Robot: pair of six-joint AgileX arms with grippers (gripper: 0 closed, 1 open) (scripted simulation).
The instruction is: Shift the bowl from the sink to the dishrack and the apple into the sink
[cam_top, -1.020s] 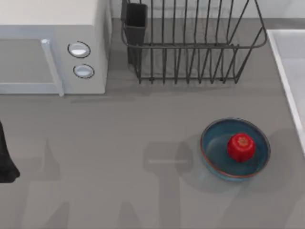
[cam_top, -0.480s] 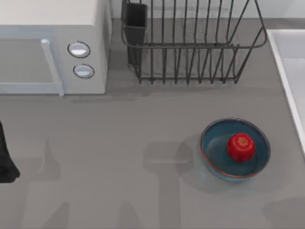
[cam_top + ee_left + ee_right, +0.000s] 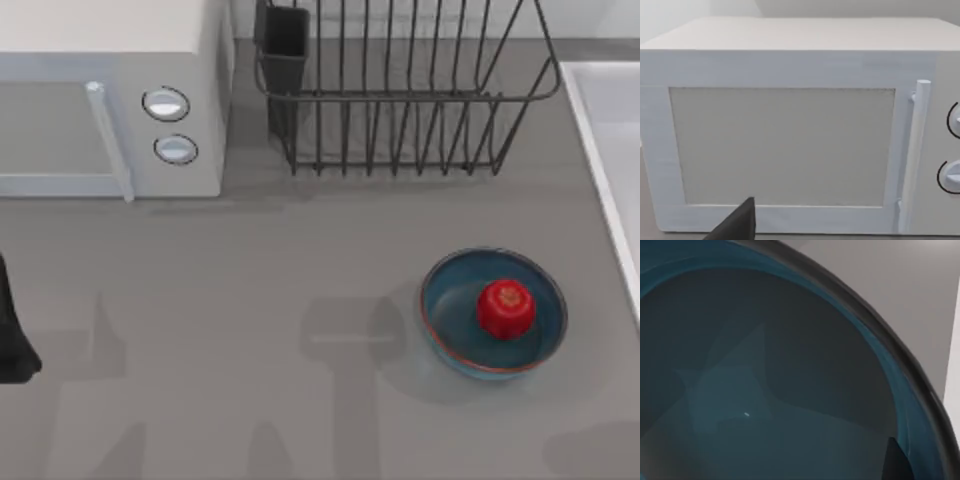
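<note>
1. The left arm point(image 3: 12, 330) sits at the left edge of the worktop point(image 3: 250, 300), in front of the microwave point(image 3: 110, 100) and well apart from the task's things.
2. A dark part of the left end effector point(image 3: 737, 225) shows in the left wrist view, facing the microwave door; I cannot tell whether it is open or closed.
3. The right wrist view looks from close above into the bowl point(image 3: 765, 390): a deep-blue inside with nothing in it, its dark rim curving across the picture, grey surface beyond it and a pale strip at one edge.
4. A dark tip of the right end effector point(image 3: 897, 462) stands just over the inside of the bowl near its rim. I cannot tell whether it is open or closed, or whether it touches the bowl.
5. The apple point(image 3: 506, 308) lies in a second blue bowl point(image 3: 450, 320), a little toward that bowl's right side. This bowl stands on the worktop at the right, in front of the dishrack and just beside the sink's rim.
6. The sink point(image 3: 605, 140) runs along the right edge of the top view, a pale basin with a raised light rim.
7. The dishrack point(image 3: 400, 95) stands at the back of the worktop, right of the microwave, with its black utensil cup point(image 3: 285, 45) at its left end. Nothing lies between its bars.
</note>
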